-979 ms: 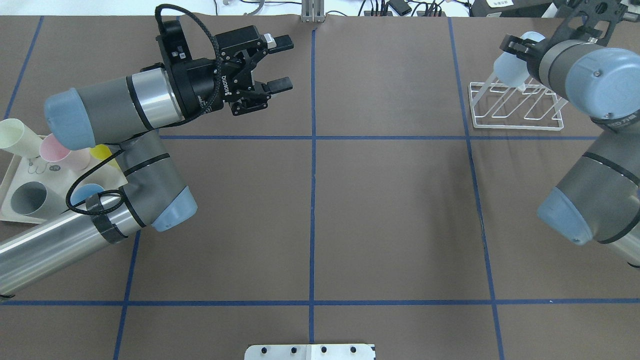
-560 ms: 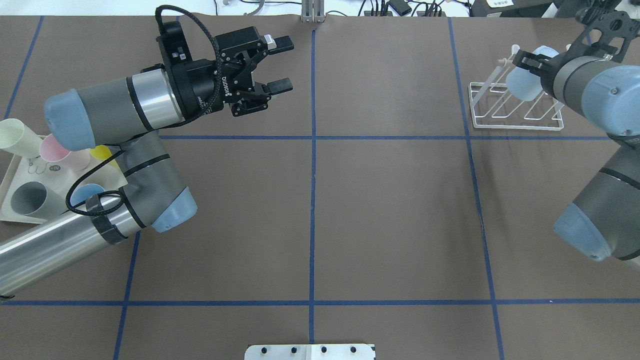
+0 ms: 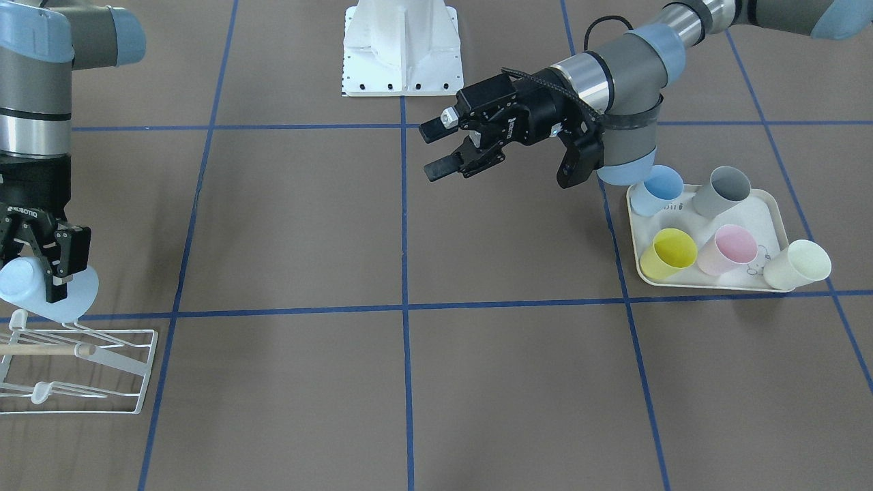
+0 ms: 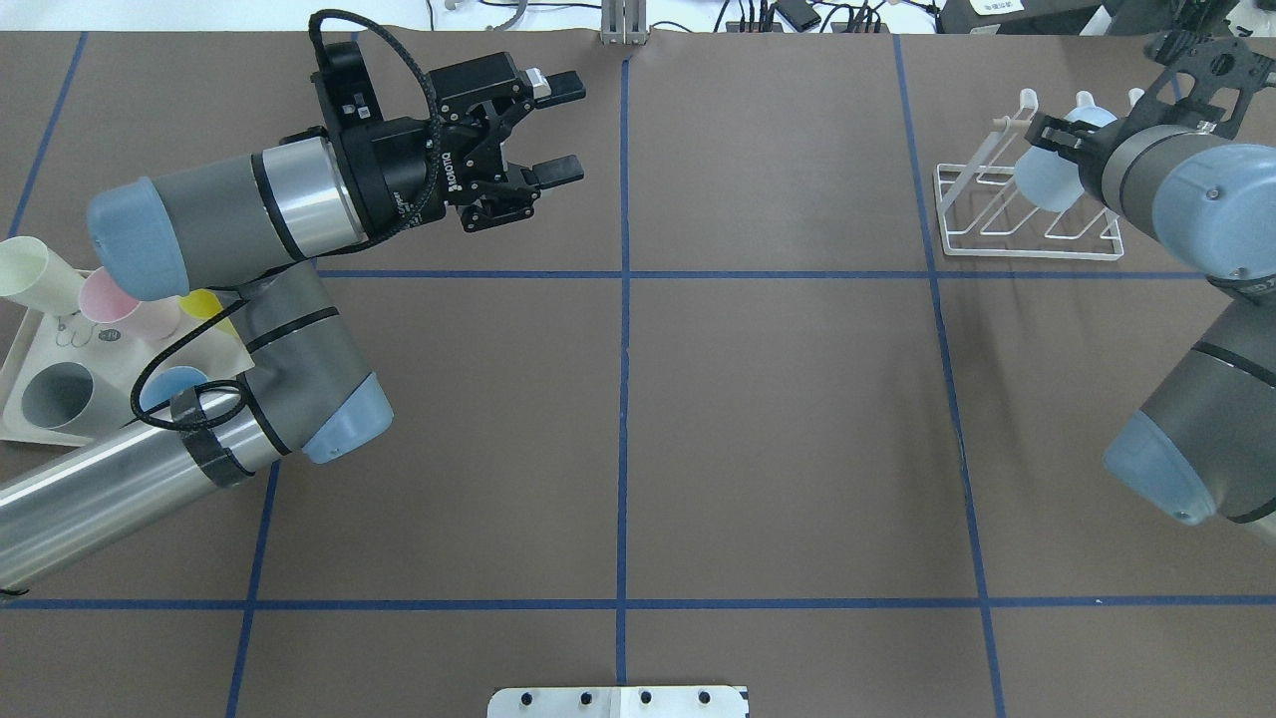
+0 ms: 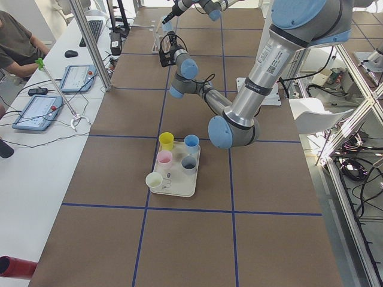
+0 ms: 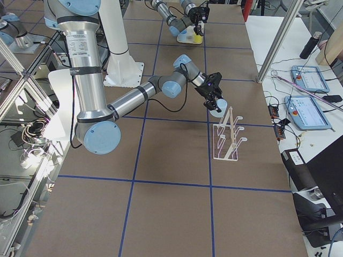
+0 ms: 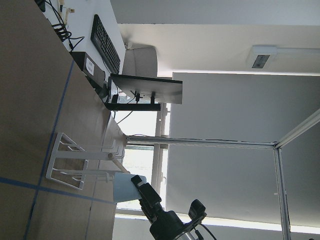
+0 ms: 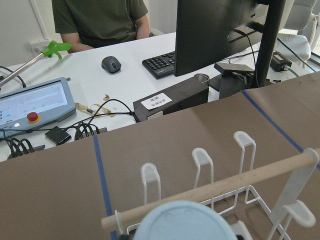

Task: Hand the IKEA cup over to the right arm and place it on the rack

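- The right claw (image 4: 1055,135) is clamped on a pale blue plastic cup (image 4: 1045,178), which lies tilted in its grip
- That cup hangs just over the small white wire rack with a wooden rod (image 4: 1027,242), near the brown taped surface's (image 4: 778,399) corner on the robot's right, operators' side; I cannot tell whether they touch
- The left claw (image 4: 563,128) gapes wide and empty near the operators' edge
- A cream rectangular tray (image 3: 753,213) of five coloured cups (image 3: 672,251) sits at the left edge

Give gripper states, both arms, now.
Left gripper: open, empty.
Right gripper: shut on the pale blue cup, by the rack.
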`<state>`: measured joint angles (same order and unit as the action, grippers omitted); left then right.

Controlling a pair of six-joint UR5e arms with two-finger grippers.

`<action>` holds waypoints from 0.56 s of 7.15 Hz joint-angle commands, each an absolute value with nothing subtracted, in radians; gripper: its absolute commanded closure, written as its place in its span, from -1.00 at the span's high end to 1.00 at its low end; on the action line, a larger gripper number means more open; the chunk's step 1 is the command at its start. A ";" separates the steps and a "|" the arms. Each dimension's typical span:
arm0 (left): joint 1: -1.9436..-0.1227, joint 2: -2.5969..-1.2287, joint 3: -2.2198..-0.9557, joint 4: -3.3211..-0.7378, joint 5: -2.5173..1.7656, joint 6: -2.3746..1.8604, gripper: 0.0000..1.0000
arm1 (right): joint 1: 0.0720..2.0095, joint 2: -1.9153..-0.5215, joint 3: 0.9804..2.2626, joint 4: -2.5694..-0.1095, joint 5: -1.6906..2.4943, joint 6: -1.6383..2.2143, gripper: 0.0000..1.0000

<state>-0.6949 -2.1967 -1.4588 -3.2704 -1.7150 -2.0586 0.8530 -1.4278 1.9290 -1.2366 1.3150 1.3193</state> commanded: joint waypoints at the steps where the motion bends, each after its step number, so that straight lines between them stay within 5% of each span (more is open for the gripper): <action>1: -0.695 -2.197 -1.459 -3.270 -1.715 -2.059 0.83 | 0.853 -1.427 1.921 -1.236 1.316 1.319 -1.00; 4: -0.696 -2.197 -1.462 -3.272 -1.717 -2.059 0.83 | 0.853 -1.424 1.905 -1.233 1.316 1.301 -1.00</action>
